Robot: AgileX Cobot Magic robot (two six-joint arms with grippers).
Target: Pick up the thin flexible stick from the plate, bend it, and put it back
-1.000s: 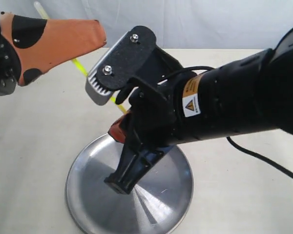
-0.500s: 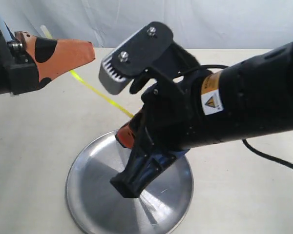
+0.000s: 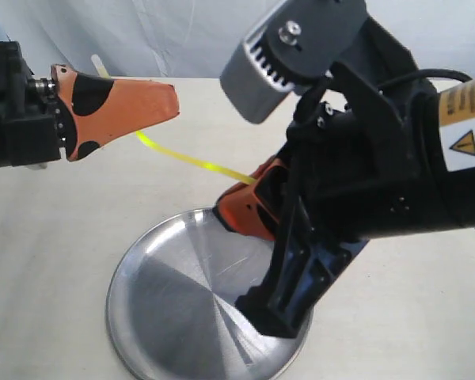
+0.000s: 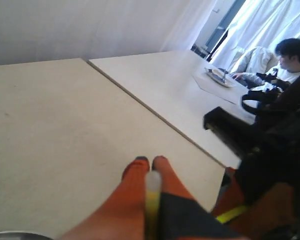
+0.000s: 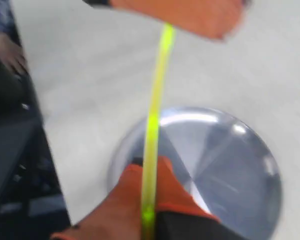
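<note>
Exterior view — stick [image 3: 194, 161] slanting, left end higher

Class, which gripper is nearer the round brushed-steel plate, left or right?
Right. The right gripper, shut on the thin yellow-green stick, hangs above the rim of the round brushed-steel plate; the left gripper holds the stick's other end well clear of it.

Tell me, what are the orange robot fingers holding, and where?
The thin flexible stick is pinched at both ends: the left gripper holds near its pale end, the right gripper holds the other end, above the plate.
</note>
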